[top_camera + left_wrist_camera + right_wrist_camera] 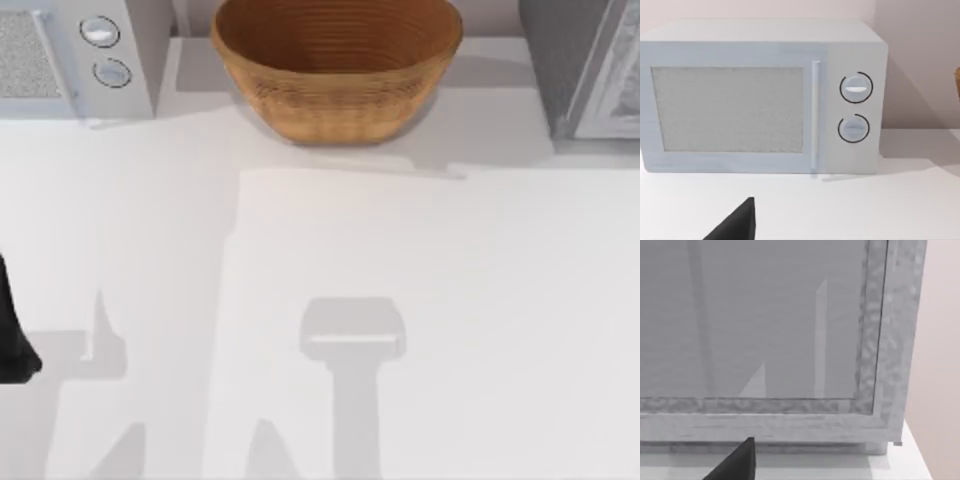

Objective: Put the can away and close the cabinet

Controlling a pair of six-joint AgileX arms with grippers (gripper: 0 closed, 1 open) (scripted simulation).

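Overhead, a woven wicker basket sits at the table's far edge between a white microwave and a grey cabinet; my left arm is parked at the left edge.

From the left wrist, the microwave faces the camera, door shut.

From the right wrist, the cabinet fills the near ground. I cannot tell either gripper's state, nor where the can is. Judging so, finding the can comes next.

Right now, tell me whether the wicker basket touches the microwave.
Apart. The top view shows bare white table between the microwave at the left and the wicker basket.
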